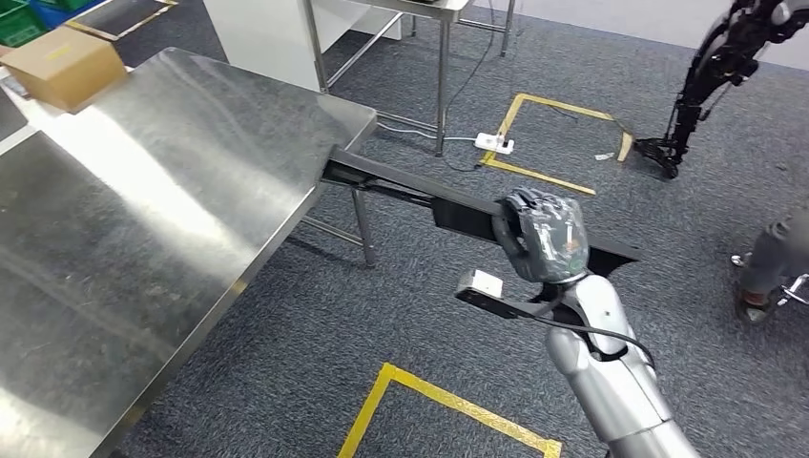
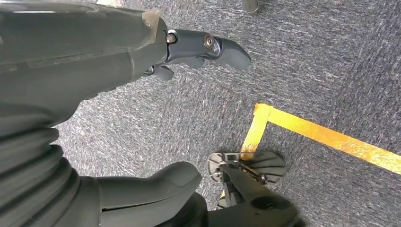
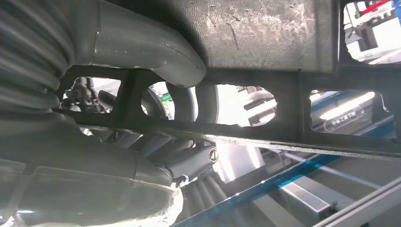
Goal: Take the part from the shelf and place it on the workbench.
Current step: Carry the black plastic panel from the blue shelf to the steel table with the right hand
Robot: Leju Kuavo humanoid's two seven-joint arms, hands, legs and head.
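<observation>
Head view: the part (image 1: 458, 208), a long flat black piece with cut-out windows, extends from over the right edge of the steel table (image 1: 172, 191) out over the grey carpet (image 1: 401, 315). One end lies just above the table's edge; whether it touches the table cannot be told. The right hand (image 1: 539, 234) grips the part near its outer end, fingers (image 1: 520, 205) wrapped around it, the hand covered in a clear film. The silver right arm (image 1: 611, 372) rises from the lower edge, with a small white-faced camera unit (image 1: 480, 284) on a black bracket at the wrist.

Right wrist view: the part (image 3: 283, 80) crosses the frame as a dark frame with openings, and the right hand (image 3: 142, 52) closes on it, thumb on one face and fingers (image 3: 189, 163) on the other.

Left wrist view: the left hand (image 2: 156, 61) hangs over the carpet, holding nothing, its fingers (image 2: 208, 47) apart from the thumb (image 2: 156, 182).

Surroundings, head view: a cardboard box (image 1: 62, 65) sits on the far end of the table; yellow tape lines (image 1: 448, 405) mark the carpet; a white power strip (image 1: 495, 143) lies on the floor by a second table's legs (image 1: 442, 86); another robot's dark leg (image 1: 701, 86) stands at upper right; a person's leg and shoe (image 1: 768, 272) appear at the right edge.
</observation>
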